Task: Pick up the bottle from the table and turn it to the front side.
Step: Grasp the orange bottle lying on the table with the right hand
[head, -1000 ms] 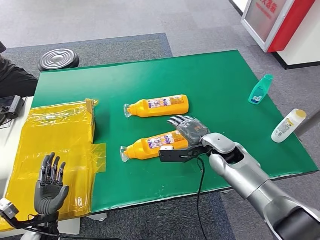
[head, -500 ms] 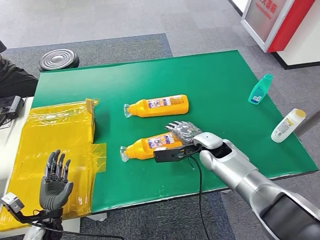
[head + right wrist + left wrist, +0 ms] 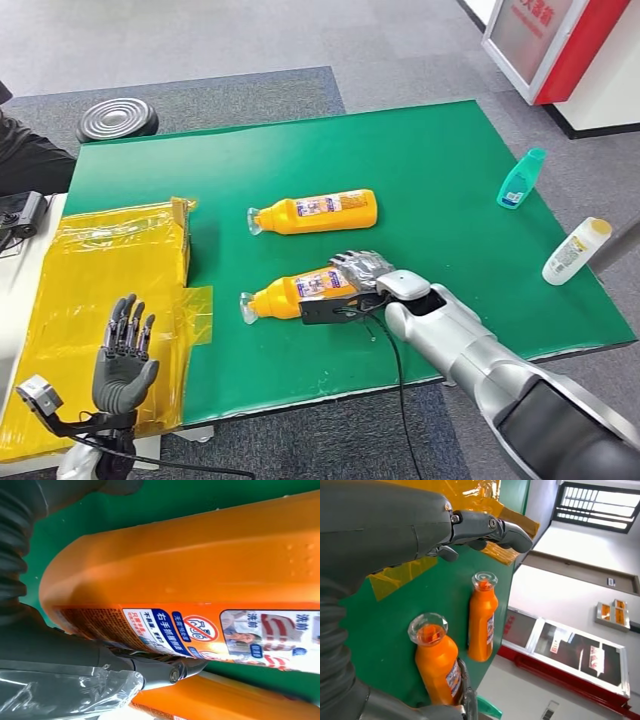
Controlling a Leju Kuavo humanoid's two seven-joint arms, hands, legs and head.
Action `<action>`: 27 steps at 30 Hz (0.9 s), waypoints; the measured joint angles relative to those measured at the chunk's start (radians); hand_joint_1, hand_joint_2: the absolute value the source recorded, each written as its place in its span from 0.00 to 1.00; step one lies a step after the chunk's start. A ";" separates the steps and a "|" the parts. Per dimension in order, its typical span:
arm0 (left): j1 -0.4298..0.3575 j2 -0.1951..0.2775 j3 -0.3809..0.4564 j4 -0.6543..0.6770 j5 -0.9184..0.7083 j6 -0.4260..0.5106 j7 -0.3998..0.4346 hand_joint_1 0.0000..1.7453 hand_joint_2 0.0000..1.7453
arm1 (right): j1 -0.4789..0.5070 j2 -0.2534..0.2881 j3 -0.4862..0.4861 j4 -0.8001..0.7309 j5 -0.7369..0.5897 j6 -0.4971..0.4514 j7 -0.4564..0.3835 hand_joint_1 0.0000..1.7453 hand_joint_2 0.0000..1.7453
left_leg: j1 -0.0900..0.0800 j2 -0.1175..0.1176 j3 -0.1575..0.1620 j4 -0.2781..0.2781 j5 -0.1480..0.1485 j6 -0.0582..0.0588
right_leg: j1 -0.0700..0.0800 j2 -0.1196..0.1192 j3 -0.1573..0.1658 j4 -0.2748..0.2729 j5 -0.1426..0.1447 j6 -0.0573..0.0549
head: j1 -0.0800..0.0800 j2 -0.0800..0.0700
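Two orange bottles are lying on the green table (image 3: 453, 170); the right hand (image 3: 364, 272) is wrapping its fingers over the near bottle (image 3: 302, 293), at 6 o'clock from the far bottle (image 3: 317, 211). The left hand (image 3: 123, 358) is hovering, fingers spread, holding nothing, at 9 o'clock.

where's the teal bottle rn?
In the head view the teal bottle lies on the far right of the green table, near its edge, just beyond the white bottle and well away from the right hand.
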 joint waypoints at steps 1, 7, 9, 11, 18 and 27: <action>0.000 0.000 -0.001 0.002 0.000 0.000 0.000 0.00 1.00 | -0.001 0.001 0.000 0.006 0.000 -0.004 0.000 0.00 1.00 | 0.000 0.000 0.000 0.000 0.000 0.000 | 0.000 0.000 0.000 0.000 0.000 0.000 | 0.000 0.000; -0.001 0.000 -0.002 0.008 0.004 0.006 0.000 0.00 1.00 | -0.004 0.001 -0.001 0.031 0.001 -0.033 0.001 1.00 1.00 | 0.000 0.000 0.000 0.000 0.000 0.000 | 0.000 0.000 0.000 0.000 0.000 0.000 | 0.000 0.000; 0.000 0.001 -0.002 0.008 0.006 0.008 0.000 0.00 1.00 | -0.004 0.001 -0.002 0.033 0.002 -0.039 0.000 1.00 1.00 | 0.000 0.000 0.000 0.000 0.000 0.000 | 0.000 0.000 0.000 0.000 0.000 0.000 | 0.000 0.000; 0.000 0.002 -0.002 0.008 0.006 0.008 0.000 0.00 1.00 | -0.005 0.001 -0.003 0.035 0.003 -0.043 -0.001 1.00 1.00 | 0.000 0.000 0.000 0.000 0.000 0.000 | 0.000 0.000 0.000 0.000 0.000 0.000 | 0.000 0.000; 0.001 0.004 -0.001 0.008 0.012 0.009 0.000 0.00 1.00 | -0.005 -0.002 -0.011 0.034 0.003 -0.061 -0.004 1.00 1.00 | 0.000 0.000 0.000 0.000 0.000 0.000 | 0.000 0.000 0.000 0.000 0.000 0.000 | 0.000 0.000; 0.061 0.009 0.025 -0.053 0.023 0.008 0.000 0.00 1.00 | 0.140 -0.077 -0.094 -0.222 -0.052 -0.167 -0.056 1.00 1.00 | 0.000 0.000 0.000 0.000 -0.002 0.000 | 0.000 0.000 0.000 0.000 -0.001 0.000 | 0.000 0.000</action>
